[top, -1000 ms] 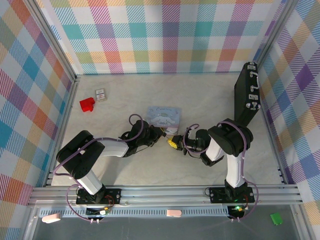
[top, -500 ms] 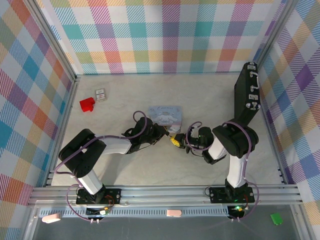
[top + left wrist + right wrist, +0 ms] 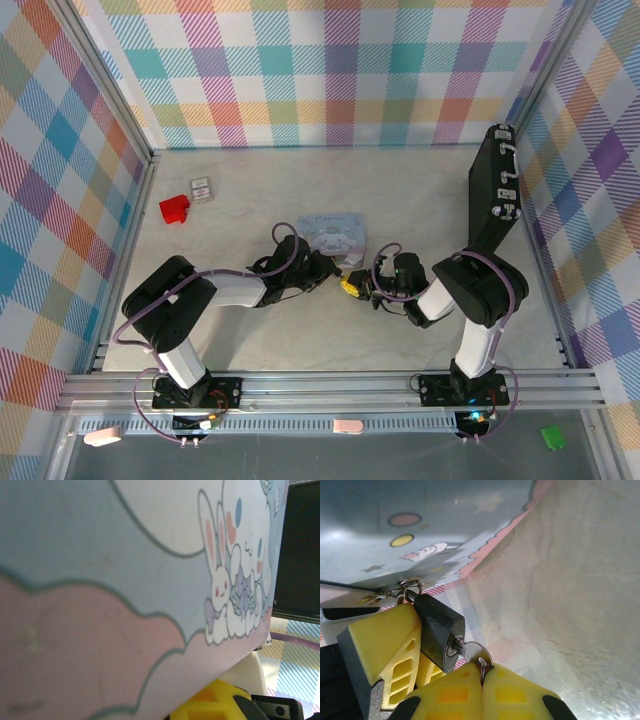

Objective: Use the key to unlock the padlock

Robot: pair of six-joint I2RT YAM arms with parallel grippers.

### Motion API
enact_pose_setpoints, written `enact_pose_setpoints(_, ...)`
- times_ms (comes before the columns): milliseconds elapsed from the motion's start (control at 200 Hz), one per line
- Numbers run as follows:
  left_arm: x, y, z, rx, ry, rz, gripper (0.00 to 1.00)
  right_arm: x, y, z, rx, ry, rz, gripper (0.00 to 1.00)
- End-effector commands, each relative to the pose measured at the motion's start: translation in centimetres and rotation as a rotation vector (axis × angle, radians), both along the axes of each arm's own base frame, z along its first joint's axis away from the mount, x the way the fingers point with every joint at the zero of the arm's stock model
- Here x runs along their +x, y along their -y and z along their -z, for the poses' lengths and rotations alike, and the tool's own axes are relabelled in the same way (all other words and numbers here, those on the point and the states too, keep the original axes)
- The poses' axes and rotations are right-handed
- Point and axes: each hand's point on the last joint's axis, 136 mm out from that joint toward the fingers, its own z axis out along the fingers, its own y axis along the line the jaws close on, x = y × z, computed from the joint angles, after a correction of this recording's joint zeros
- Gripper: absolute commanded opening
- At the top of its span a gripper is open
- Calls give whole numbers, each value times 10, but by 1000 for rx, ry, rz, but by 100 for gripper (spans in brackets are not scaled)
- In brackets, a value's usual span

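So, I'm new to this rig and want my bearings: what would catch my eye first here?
In the right wrist view, the black padlock stands out, with the silvery key in its keyhole and the key's head pinched by the yellow right tool. From above, the pale blue cartoon tin lies mid-table just beyond where the arms meet. The big black case stands by the right wall.
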Motion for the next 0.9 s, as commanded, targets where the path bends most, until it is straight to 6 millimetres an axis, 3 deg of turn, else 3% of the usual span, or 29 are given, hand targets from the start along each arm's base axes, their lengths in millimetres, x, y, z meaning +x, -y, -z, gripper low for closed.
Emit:
enact_pose_setpoints(0, -32, 52, -40, -169, 39, 219, 6, 7, -12, -22, 36, 113, -19, 0)
enact_pose_setpoints(365, -30, 49, -36, -173, 35, 193, 12, 4, -16, -22, 37, 111, -24, 0)
enact_pose_setpoints(660, -27, 36, -21, -179, 12, 104, 30, -3, -21, -21, 30, 110, -30, 0)
enact_pose_setpoints(895, -16, 22, -7, -212, 5, 35, 30, -15, -23, -13, -1, 82, -24, 0)
